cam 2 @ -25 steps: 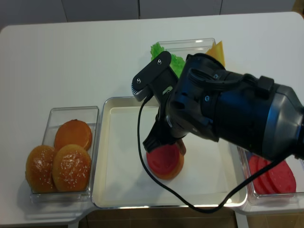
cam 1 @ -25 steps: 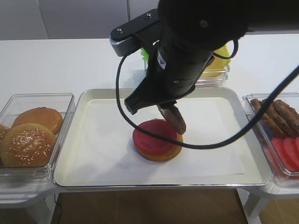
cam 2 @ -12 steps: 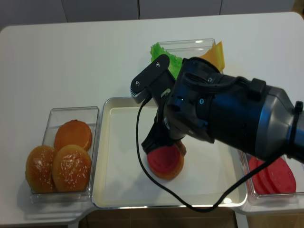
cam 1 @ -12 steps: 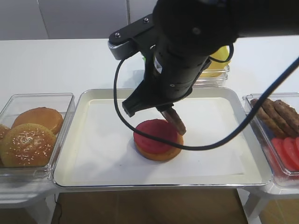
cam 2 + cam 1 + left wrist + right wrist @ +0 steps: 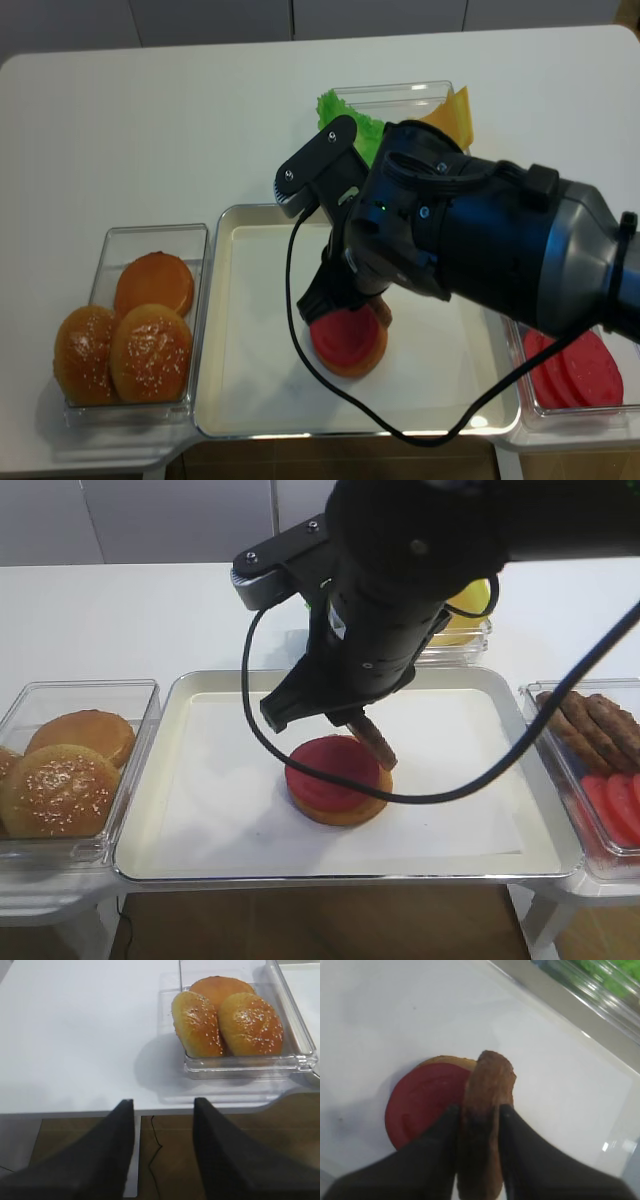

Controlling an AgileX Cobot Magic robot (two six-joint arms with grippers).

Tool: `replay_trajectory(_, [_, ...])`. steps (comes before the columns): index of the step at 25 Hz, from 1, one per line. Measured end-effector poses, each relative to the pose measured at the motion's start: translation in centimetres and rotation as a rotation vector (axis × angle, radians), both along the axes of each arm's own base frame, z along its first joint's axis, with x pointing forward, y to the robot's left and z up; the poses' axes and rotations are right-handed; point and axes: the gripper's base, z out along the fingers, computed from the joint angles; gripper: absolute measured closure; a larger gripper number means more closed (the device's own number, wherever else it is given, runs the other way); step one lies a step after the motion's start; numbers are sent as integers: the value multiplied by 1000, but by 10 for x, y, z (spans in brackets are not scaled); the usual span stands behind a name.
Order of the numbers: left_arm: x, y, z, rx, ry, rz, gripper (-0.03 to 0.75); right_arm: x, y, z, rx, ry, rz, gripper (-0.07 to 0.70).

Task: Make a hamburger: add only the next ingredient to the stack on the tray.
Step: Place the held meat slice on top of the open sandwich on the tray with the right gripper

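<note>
Over stack (image 5: 337,784): patty (image 5: 485,1110) in R claw (image 5: 479,1125)

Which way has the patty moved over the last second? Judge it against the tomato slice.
Yes. The patty has dropped slightly, its lower edge now nearly on the tomato slice, with the right gripper gripping it on edge.

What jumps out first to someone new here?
The big black right arm fills the middle, its right gripper pinching a brown meat patty on edge at the tomato-topped stack on the silvery tray. Sesame buns sit in a clear bin at far left.
</note>
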Motion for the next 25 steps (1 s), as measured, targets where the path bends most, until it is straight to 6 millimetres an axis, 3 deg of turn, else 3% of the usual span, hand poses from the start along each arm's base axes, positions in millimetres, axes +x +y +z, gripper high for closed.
replay_trajectory(14, [0, 0, 0, 0, 0, 0, 422, -3, 1, -2, 28, 47, -21, 178])
replay_trajectory(25, [0, 0, 0, 0, 0, 0, 422, -6, 1, -3, 35, 75, -33, 69])
